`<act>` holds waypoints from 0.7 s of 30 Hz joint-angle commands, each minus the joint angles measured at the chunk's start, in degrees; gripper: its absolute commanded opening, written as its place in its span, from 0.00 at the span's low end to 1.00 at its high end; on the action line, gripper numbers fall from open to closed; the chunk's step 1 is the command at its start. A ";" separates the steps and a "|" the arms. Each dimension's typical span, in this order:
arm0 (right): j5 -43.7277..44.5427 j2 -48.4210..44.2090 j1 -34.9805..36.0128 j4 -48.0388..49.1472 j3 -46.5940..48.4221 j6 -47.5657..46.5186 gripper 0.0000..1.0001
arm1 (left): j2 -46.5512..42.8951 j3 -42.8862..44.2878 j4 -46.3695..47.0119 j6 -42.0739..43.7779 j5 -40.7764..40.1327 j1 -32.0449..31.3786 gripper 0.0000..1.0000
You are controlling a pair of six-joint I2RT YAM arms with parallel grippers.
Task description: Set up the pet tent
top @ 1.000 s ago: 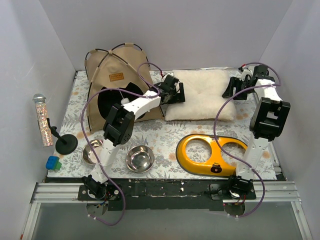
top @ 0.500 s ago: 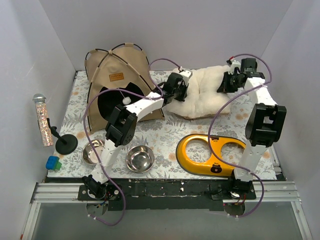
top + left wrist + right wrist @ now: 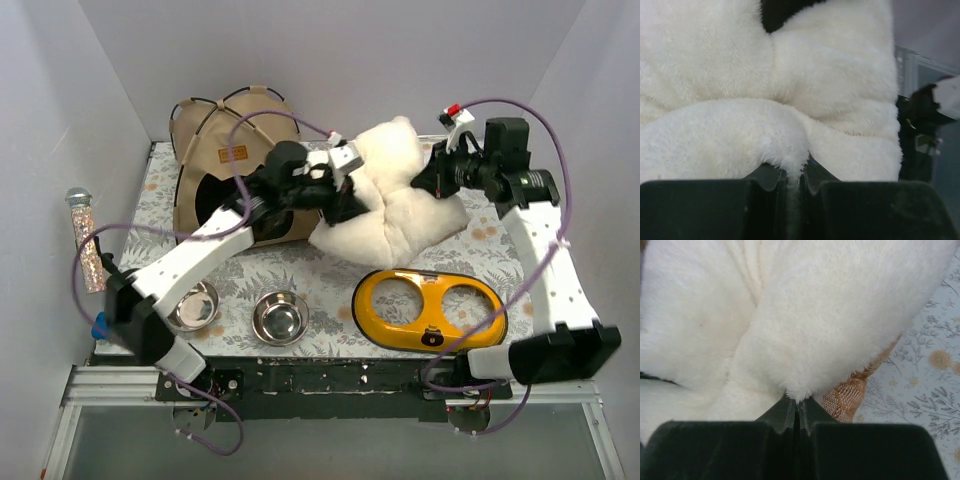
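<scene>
The pet tent [image 3: 225, 150] stands upright at the back left, tan with thin black rods, its dark arched doorway facing forward. Just right of it, the cream fluffy cushion [image 3: 395, 195] hangs off the table, bunched and folded between both grippers. My left gripper [image 3: 342, 205] is shut on the cushion's left edge, a tuft of fur pinched between the closed jaws of my left gripper [image 3: 796, 172]. My right gripper [image 3: 430, 182] is shut on the right edge. In the right wrist view, my right gripper [image 3: 799, 402] pinches the cushion [image 3: 815, 315] where its tan woven underside shows.
A yellow oval two-hole bowl stand [image 3: 430, 308] lies at the front right. Two steel bowls [image 3: 280, 317] [image 3: 193, 305] sit at the front left. A glittery microphone on a black stand [image 3: 85, 240] and a blue-green block [image 3: 100, 325] are at the left edge. Walls close in on three sides.
Both grippers went from open to shut on the cushion's ends. The cushion rose off the table, folded up, and shifted left toward the tent as both arms swung.
</scene>
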 commanded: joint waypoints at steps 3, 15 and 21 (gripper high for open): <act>-6.67 -18.69 9.45 -5.50 -8.99 -1.22 0.01 | -22.69 -13.99 8.50 -6.82 18.45 2.35 0.00; 5.38 -13.11 37.85 8.13 -12.62 10.30 0.01 | -38.00 -20.77 -10.56 -14.30 10.64 14.65 0.00; 7.75 -5.98 47.08 13.40 -9.80 12.49 0.01 | -41.16 -25.50 -15.58 -16.76 12.04 24.32 0.00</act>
